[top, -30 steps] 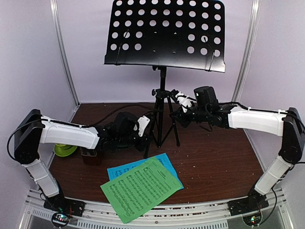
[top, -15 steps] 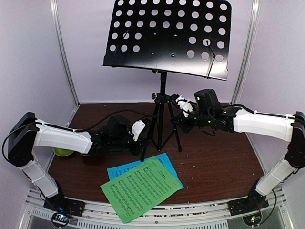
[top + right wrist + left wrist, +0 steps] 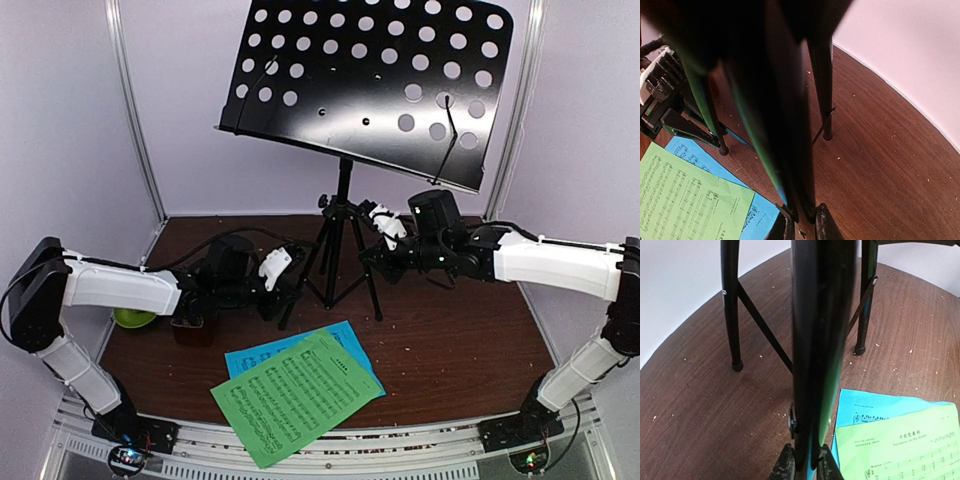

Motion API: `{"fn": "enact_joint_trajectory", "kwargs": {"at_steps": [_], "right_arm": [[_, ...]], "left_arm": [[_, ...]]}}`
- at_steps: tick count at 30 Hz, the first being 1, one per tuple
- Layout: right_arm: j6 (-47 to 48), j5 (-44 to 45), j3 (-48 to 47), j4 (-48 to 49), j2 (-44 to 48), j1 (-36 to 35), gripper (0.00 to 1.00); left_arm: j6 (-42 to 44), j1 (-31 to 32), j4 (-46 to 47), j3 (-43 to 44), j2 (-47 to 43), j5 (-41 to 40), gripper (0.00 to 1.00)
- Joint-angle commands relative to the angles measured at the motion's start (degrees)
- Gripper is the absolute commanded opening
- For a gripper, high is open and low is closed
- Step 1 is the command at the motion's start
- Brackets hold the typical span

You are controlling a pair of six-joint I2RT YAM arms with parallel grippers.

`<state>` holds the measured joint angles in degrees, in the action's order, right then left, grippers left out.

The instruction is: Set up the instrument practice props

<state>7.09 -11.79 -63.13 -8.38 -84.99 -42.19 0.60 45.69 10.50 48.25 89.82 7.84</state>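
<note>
- The black perforated tripod music stand has changed since a second ago. Its desk reaches further right and is tilted lower on the right, and its top edge still runs off the picture.
- Its tripod legs look spread wider than before, and the left gripper has drawn back to the left with the leg it holds.
- The green sheet of printed music and the blue sheet of printed music have not moved. They lie at the near edge of the brown wooden table, just in front of the stand.
- The green sheet covers most of the blue one.
- A lime green cup and saucer peeps out behind the left forearm. The dark red-brown metronome beside it is largely hidden under that arm, and its shape is hard to make out.
- In both wrist views the held leg is a dark blur up the middle.
- The left arm reaches low across the table from the left. Its gripper is nearly closed, with the fingers pinching the stand's left leg.
- The right arm stretches in from the right with its forearm about level. The right gripper is clamped just as narrowly on the right leg, with fingers on either side of it.
</note>
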Motion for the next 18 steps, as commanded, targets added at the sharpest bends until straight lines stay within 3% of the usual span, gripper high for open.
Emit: {"fn": "enact_joint_trajectory", "kwargs": {"at_steps": [1,6,18], "right_arm": [[-2.9,5.5,-2.6,-8.6,-1.4,1.0,0.00],[-2.6,5.6,-8.3,-11.5,-5.6,-1.0,0.00],[-3.7,5.0,-7.4,-10.1,-6.0,-1.5,0.03]], "left_arm": [[1.3,-3.9,-10.9,3.1,4.4,-0.2,0.00],[0.0,-3.9,-9.9,5.4,7.1,2.7,0.00],[2.0,-4.5,-10.0,4.8,8.6,3.8,0.00]]}}
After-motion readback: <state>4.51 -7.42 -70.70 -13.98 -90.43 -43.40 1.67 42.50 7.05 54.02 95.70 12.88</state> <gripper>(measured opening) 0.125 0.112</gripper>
